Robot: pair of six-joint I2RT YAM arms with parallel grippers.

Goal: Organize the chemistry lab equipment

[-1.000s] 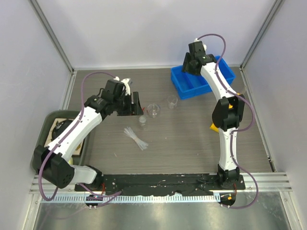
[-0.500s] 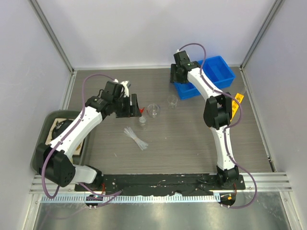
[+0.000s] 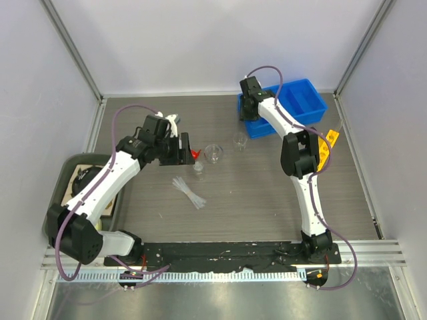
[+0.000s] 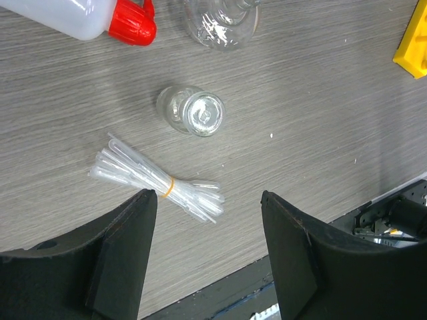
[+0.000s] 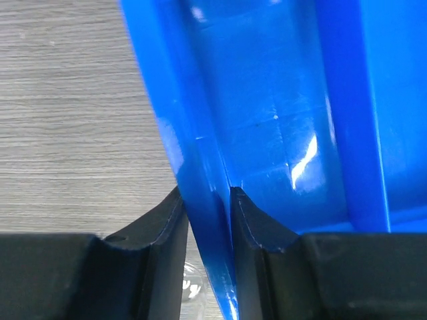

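Grey wood-grain table [image 3: 267,193]: carries all items listed below.

Blue compartmented bin [image 3: 301,100]: far right corner of table. Left wall pinched between both fingers of right gripper [image 3: 249,101], one finger outside, one inside [image 5: 205,220]. Jaws closed against that wall.

Dark green tray [image 3: 67,162]: left edge of table, partly under left arm.

Left gripper [image 4: 208,247]: jaws apart, nothing between them. Positioned above table left of centre [image 3: 183,148].

Yellow holed rack [image 3: 325,148]: right side, partly hidden behind right arm.

White squeeze bottle [image 4: 53,10]: lying down, red nozzle [image 3: 194,154] pointing right toward larger beaker. Body mostly hidden under left gripper in overhead view.

Larger clear beaker [image 3: 213,153]: centre of table, just right of red nozzle.

Small clear beaker [image 3: 239,141]: right of larger beaker, apart from it.

Small glass flask [image 4: 193,112]: just near of larger beaker, apart from it.

Bundle of thin clear pipettes [image 4: 157,180]: near side of flask, flat on table, bound by yellow band.
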